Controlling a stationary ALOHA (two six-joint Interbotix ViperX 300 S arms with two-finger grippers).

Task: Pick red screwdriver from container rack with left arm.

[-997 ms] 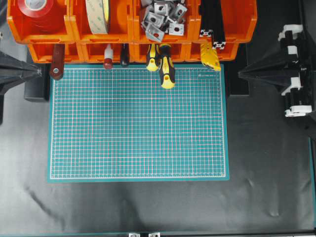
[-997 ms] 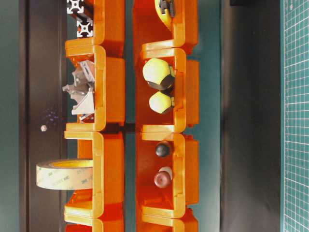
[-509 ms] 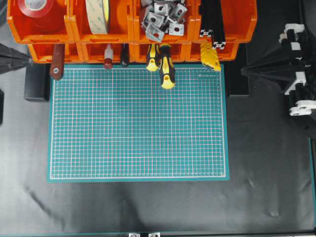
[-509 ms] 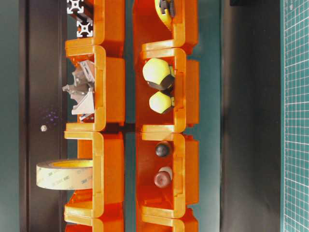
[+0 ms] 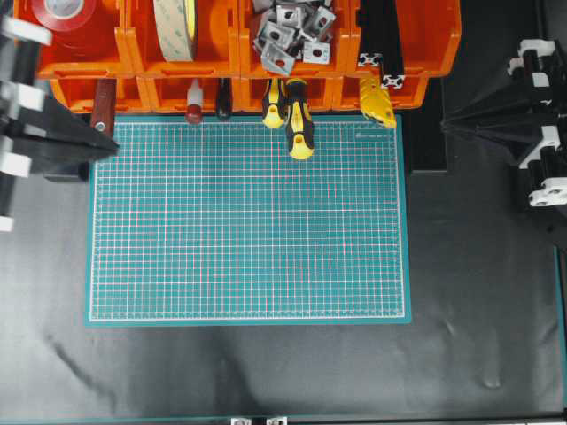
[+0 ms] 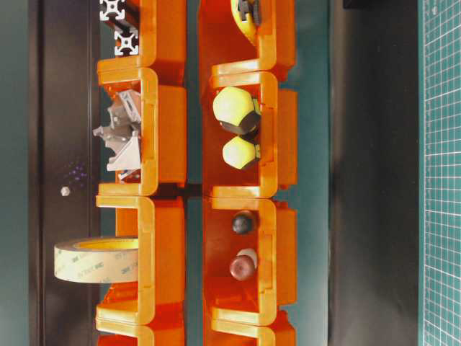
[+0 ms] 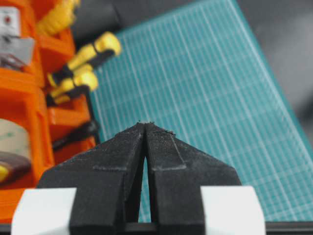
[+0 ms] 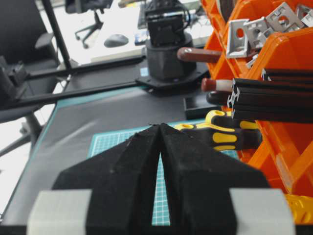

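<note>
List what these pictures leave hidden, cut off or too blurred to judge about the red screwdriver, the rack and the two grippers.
- Red screwdriver: overhead, its shaft is hidden inside the container rack; only the handle shows.
- Container rack: overhead, the top edge cuts off its far row.
- Left gripper: overhead, the left edge cuts off its arm.
- Right gripper: its wrist view blurs the fingers.

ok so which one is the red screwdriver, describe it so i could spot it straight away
Find the orange container rack along the top edge of the green cutting mat. In its lower row, second bin from the left, two handles poke out side by side. The red screwdriver is the left one: white band with a dark red butt cap, beside a plain black handle, and slimmer than the yellow-and-black screwdrivers further right.
</note>
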